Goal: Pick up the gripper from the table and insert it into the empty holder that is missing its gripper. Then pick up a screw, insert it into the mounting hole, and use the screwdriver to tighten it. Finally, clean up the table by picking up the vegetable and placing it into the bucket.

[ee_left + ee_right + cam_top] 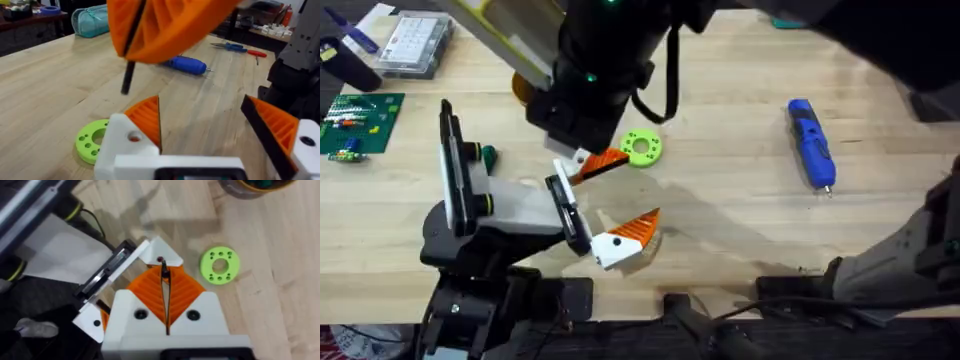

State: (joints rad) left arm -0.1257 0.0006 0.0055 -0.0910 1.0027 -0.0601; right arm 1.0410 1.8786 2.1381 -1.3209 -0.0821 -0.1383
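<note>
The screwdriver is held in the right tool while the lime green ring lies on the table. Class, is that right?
No. The screwdriver lies loose on the table, far from the right tool, which is shut on a thin black rod; the overhead view shows it. The lime green ring does lie on the table.

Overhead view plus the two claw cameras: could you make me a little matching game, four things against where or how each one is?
Things:
1. screwdriver
2. lime green ring
3. green circuit board
4. right claw

Places or states:
A. at the left edge of the table
B. shut on a thin black rod
C. lying alone on the right side of the table
D. flat near the middle of the table

Pairs: 1-C; 2-D; 3-A; 4-B
</note>
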